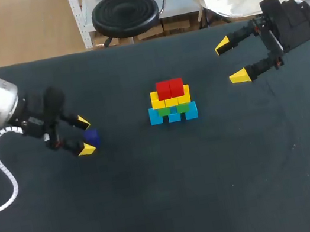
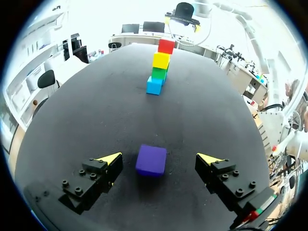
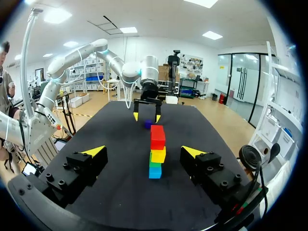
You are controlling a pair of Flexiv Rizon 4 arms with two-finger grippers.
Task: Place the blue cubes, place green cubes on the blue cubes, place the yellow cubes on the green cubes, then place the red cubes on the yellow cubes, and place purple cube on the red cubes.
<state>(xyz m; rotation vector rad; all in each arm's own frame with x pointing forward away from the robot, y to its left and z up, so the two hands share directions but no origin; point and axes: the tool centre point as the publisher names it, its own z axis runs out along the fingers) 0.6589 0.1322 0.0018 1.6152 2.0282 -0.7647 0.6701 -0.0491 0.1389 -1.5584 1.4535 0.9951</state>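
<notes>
The purple cube (image 2: 151, 160) sits between the left gripper's (image 2: 160, 159) open fingers, untouched, well apart from the stack (image 2: 160, 65). It looks small, hard and light; best squeezed on two flat sides. The right gripper (image 1: 232, 61) is open too.

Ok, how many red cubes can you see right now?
2: one red cube and another beside it, both atop the yellow cubes; none seems hidden.

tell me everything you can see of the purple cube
The purple cube is a solid block, deep violet-blue, with smooth matte faces and slightly rounded edges. It sits flat on the dark table, apart from the stack, between the left gripper's open fingers, a gap on each side; only the table touches it.
</notes>
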